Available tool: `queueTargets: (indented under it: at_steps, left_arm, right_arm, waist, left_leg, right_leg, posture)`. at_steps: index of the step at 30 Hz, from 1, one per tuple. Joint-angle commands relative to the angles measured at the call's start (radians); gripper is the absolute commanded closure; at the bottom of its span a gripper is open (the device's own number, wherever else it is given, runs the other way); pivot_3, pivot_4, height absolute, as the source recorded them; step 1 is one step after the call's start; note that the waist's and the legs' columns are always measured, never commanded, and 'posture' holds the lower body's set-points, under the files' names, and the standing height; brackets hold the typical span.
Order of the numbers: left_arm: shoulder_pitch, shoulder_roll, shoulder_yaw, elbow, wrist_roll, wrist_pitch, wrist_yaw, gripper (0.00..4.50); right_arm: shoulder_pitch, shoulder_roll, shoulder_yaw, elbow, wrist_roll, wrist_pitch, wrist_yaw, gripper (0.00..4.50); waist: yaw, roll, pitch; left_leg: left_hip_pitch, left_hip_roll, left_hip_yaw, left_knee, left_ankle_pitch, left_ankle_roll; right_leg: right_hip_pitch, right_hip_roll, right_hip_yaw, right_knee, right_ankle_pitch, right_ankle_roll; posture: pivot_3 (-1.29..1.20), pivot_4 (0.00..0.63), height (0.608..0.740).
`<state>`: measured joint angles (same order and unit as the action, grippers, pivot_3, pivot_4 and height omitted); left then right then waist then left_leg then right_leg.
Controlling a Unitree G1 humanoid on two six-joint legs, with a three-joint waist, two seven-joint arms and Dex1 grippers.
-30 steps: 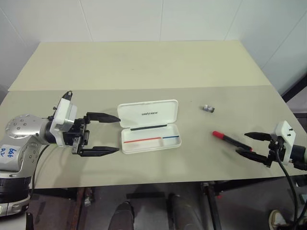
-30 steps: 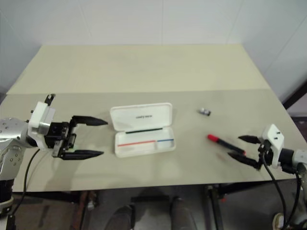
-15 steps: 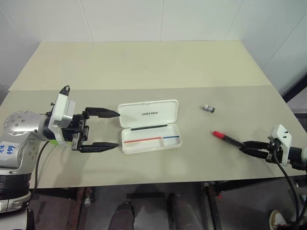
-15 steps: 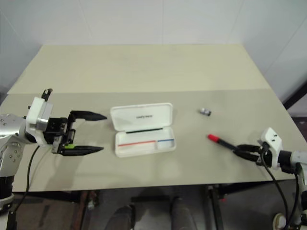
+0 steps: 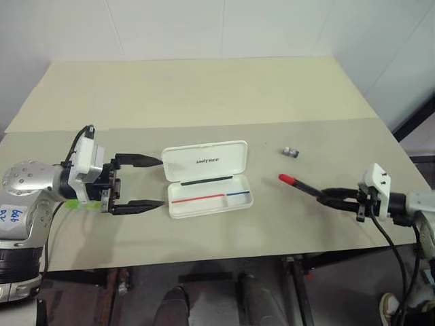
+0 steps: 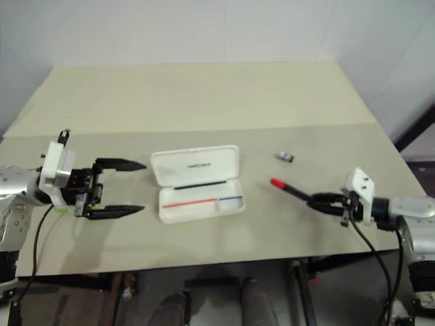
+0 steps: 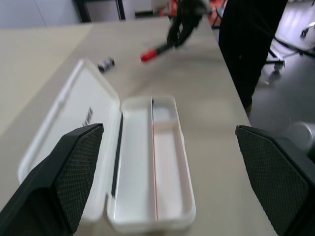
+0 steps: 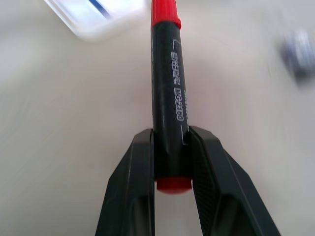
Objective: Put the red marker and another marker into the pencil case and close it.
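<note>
Beige table (image 5: 204,88) against a white wall, with the pencil case (image 5: 207,178) sitting open near the middle: lid laid back on the far side, tray on the near side with red, blue and black lines showing inside, nothing in it yet. Open layout makes sense, since the tray is a clear drop target from either side. Right gripper (image 5: 334,198) is clamped on the red marker (image 5: 304,187), right of the case and well apart from it; the right wrist view has both fingers (image 8: 129,191) pinching the tail end of the black barrel, red cap pointing out ahead toward the case. Tail grip looks deliberate, leaving most of the barrel free so it can be laid into the tray without the fingers fouling the wall. Marker looks lifted off the table, hard to be sure. Left gripper (image 5: 139,182) hangs just left of the case, jaws spread wide and holding nothing, pointed at the case's short end, probably staged to steady it or to go for the other item. Green marker (image 5: 73,204) is a light-green sliver peeking out under the left wrist, near the table's left edge, mostly hidden. Small grey metallic object (image 5: 291,151) lies far-right of the case, not involved. Judgement: first insertion pending, second pick and lid closing not started.
</note>
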<state>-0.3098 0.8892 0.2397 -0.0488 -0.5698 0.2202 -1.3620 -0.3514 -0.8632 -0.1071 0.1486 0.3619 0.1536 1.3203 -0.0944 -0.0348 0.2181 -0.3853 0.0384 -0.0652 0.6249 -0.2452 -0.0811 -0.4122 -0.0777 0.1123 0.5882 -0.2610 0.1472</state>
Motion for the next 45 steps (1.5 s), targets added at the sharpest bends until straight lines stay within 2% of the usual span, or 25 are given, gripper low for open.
queueTargets:
  at_steps: [1,8,20,27,31,39,44,45]
  left_arm:
    - [0.033,0.038,0.054,0.009,0.012,-0.049,-0.026,0.0]
    - [0.094,0.061,0.105,0.017,0.017,-0.072,-0.019,0.0]
    - [0.118,0.041,0.114,0.026,0.031,-0.101,0.028,0.0]
    - [0.119,0.026,0.104,0.013,0.028,-0.101,0.052,0.0]
    - [0.123,0.024,0.106,0.006,0.026,-0.1,0.061,0.0]
    - [0.136,0.015,0.109,-0.006,0.023,-0.104,0.075,0.0]
    - [0.127,0.009,0.103,-0.005,0.023,-0.105,0.081,0.0]
    - [0.126,0.009,0.102,-0.005,0.024,-0.105,0.081,0.0]
  right_arm:
    - [-0.052,0.021,0.044,-0.12,0.032,0.044,0.003,3.86]
    - [-0.205,0.1,0.16,-0.118,0.0,0.048,0.013,3.86]
    - [-0.434,0.33,0.376,0.117,-0.164,-0.09,0.03,3.86]
    - [-0.541,0.455,0.412,0.349,-0.25,-0.225,0.001,3.86]
    - [-0.565,0.477,0.417,0.414,-0.276,-0.29,0.023,3.86]
    - [-0.565,0.49,0.427,0.477,-0.312,-0.379,0.072,3.86]
    - [-0.584,0.501,0.416,0.534,-0.337,-0.416,0.047,3.86]
    - [-0.587,0.503,0.413,0.542,-0.342,-0.426,0.04,3.14]
  waist:
    - [0.005,0.0,0.0]
    - [0.02,0.0,0.0]
    - [0.011,0.0,0.0]
    - [0.005,0.0,0.0]
    - [0.006,0.0,0.0]
    - [0.008,0.0,0.0]
    - [0.007,0.0,0.0]
    - [0.007,0.0,0.0]
  left_leg:
    - [0.0,0.0,0.0,0.0,0.0,0.0]
    - [-0.002,0.0,0.0,0.0,-0.001,-0.001]
    - [-0.002,0.0,0.0,-0.005,-0.001,-0.001]
    - [-0.002,0.0,0.0,-0.005,-0.001,-0.001]
    - [-0.001,0.001,0.0,-0.007,-0.001,-0.001]
    - [-0.001,0.001,0.0,-0.009,-0.001,-0.001]
    - [-0.001,0.001,0.0,-0.009,0.0,-0.001]
    - [-0.001,0.001,0.0,-0.009,0.0,-0.001]
  right_leg:
    - [0.0,0.0,0.0,0.0,0.0,0.0]
    - [-0.001,0.0,0.0,-0.003,0.0,0.0]
    - [-0.004,0.0,-0.001,0.003,0.001,0.002]
    - [-0.004,0.0,-0.001,0.004,0.002,0.003]
    - [-0.006,0.0,-0.002,0.007,0.006,0.011]
    - [-0.006,0.0,-0.002,0.005,0.005,0.012]
    - [-0.006,0.0,-0.002,0.006,0.005,0.012]
    - [-0.006,0.0,-0.002,0.006,0.005,0.012]
  posture:
    - [0.0,0.15,0.74]
    - [0.0,0.15,0.74]
    - [0.0,0.15,0.74]
    - [0.0,0.15,0.74]
    - [0.0,0.15,0.74]
    - [0.0,0.15,0.74]
    - [0.0,0.15,0.74]
    - [0.0,0.15,0.74]
